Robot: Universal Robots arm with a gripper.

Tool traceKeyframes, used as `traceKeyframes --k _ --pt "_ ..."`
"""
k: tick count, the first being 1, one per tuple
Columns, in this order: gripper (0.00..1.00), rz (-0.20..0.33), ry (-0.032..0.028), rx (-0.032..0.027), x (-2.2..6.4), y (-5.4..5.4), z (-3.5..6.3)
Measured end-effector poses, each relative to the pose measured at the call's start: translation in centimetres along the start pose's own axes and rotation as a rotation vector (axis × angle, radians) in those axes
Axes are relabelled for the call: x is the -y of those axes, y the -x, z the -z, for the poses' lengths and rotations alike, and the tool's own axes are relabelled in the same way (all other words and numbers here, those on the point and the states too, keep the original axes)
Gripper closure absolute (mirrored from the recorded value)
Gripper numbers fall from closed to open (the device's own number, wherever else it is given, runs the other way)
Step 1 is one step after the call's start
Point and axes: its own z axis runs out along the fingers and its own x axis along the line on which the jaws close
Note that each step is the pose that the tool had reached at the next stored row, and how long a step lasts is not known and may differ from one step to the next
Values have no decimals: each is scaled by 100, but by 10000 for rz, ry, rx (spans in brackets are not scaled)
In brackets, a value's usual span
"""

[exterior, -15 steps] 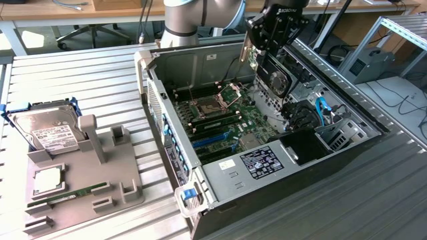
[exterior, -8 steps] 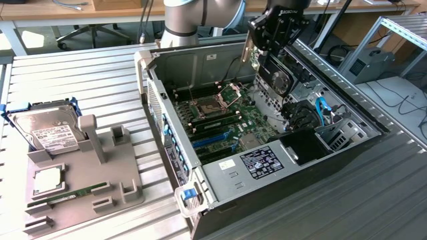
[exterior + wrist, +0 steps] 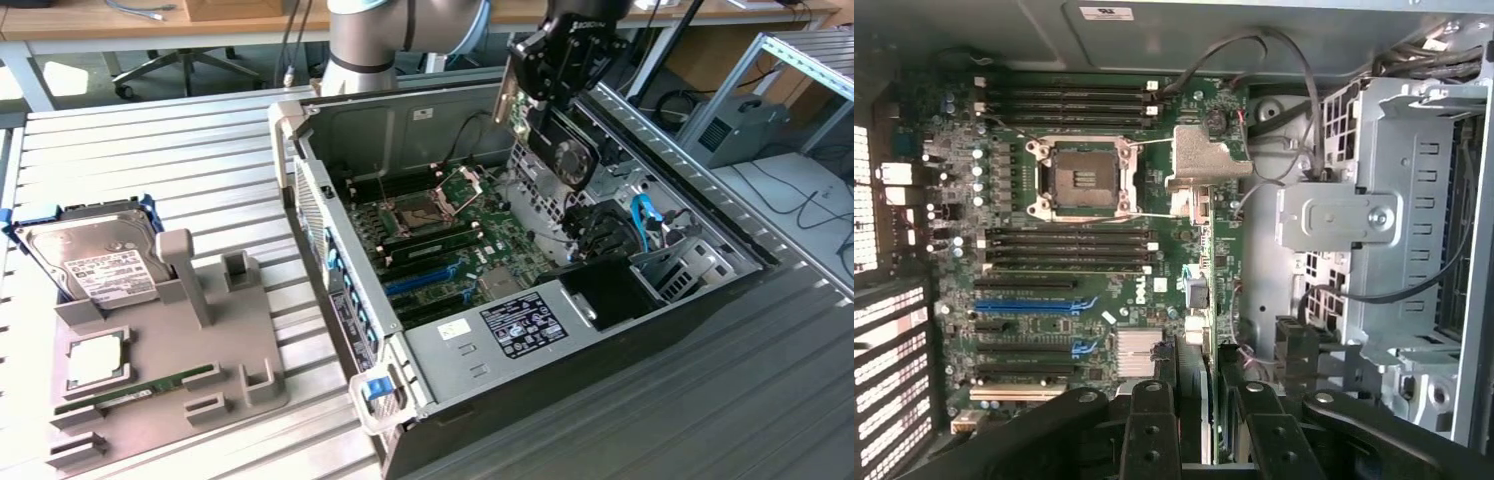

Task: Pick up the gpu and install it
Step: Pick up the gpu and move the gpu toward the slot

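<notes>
The gpu (image 3: 565,148), a black card with a round fan on its face, hangs above the open computer case (image 3: 441,400), near the far right part of the case in the exterior view. My gripper (image 3: 567,75) is shut on its upper edge. In the wrist view the gpu (image 3: 1200,385) appears edge-on as a narrow dark slab running between the two black fingers (image 3: 1151,430); the gripper (image 3: 1204,440) grips it from both sides. Below it lies the motherboard (image 3: 1154,285), with blue expansion slots (image 3: 1034,305) off to one side of the card.
The board carries a bare CPU socket (image 3: 1082,178) and rows of memory slots. A metal drive cage (image 3: 1374,230) and loose cables sit beside the card. On the exterior view's left, a grey fixture (image 3: 174,350) holds a silver hard drive (image 3: 94,262) and a green memory stick (image 3: 134,390).
</notes>
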Motion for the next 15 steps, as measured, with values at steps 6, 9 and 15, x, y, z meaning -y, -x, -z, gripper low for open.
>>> traceKeyframes --k 6,9,15 --pt "73 37 -16 1 -16 138 -19" --pt "73 49 -21 1 -27 198 -30" --pt "73 57 -50 0 -35 156 -62"
